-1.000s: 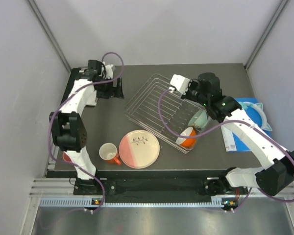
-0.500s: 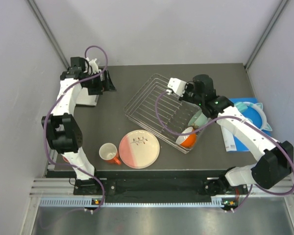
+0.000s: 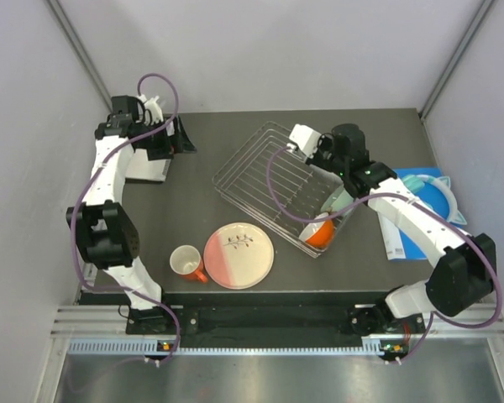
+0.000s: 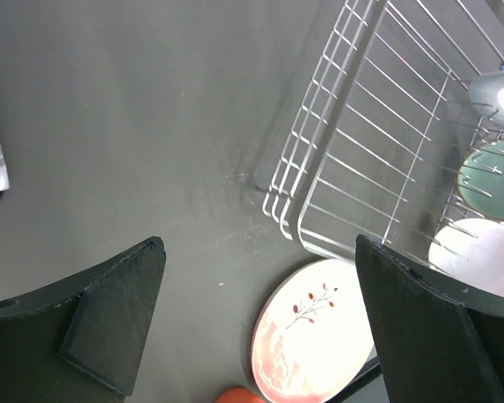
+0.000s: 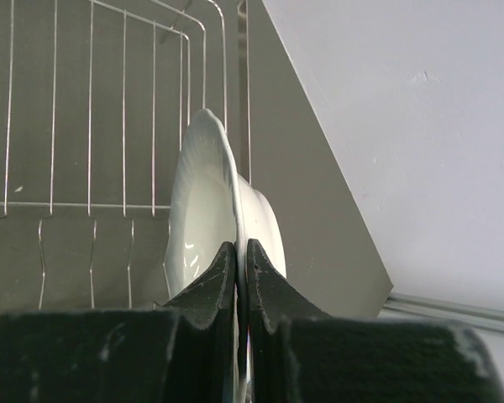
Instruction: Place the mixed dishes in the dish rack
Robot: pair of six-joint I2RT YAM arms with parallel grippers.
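The wire dish rack [image 3: 265, 180] stands mid-table and also shows in the left wrist view [image 4: 378, 126]. In its near-right end sit a mint green bowl [image 3: 340, 201] and an orange white-lined mug [image 3: 319, 231]. My right gripper [image 3: 312, 144] is shut on the rim of a white bowl [image 5: 206, 210], held on edge above the rack's far end [image 5: 92, 101]. My left gripper [image 3: 170, 141] is open and empty at the far left, well away from the dishes. The pink-and-cream twig plate [image 3: 239, 254] and another orange mug [image 3: 187, 263] lie on the table in front of the rack.
A black tray with white paper [image 3: 147, 168] sits under the left gripper. Teal headphones on a blue sheet [image 3: 428, 195] and a white paper [image 3: 395, 242] lie right of the rack. Grey walls close in on both sides and at the back.
My left arm has swung left and back toward the far-left corner, still open. My right gripper has shifted slightly over the rack's far end with the white bowl still held.
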